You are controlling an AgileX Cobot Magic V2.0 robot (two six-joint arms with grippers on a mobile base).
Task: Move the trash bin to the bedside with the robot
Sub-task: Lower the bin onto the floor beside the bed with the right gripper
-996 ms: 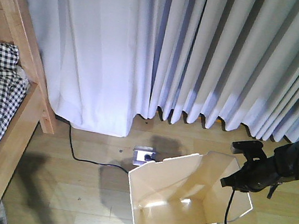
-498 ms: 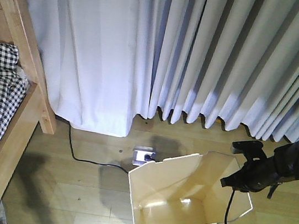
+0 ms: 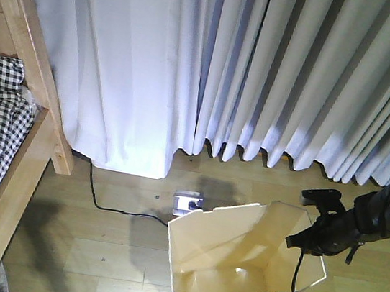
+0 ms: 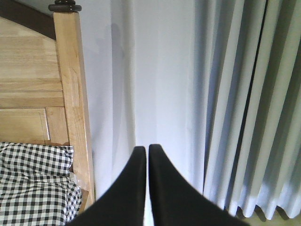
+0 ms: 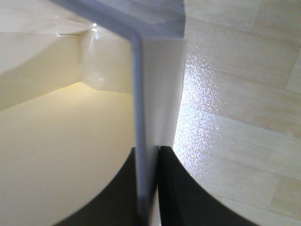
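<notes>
Left hand (image 4: 146, 149) fully closed; right hand (image 5: 148, 149) in tight pinch.

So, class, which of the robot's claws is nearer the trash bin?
Right. The right claw grips the wall of the trash bin at the rim. The left claw, shut, faces the curtain beside the bed post, with no bin in its view.

A slim black arm (image 3: 383, 210) bears a black cable (image 3: 294, 285).
</notes>
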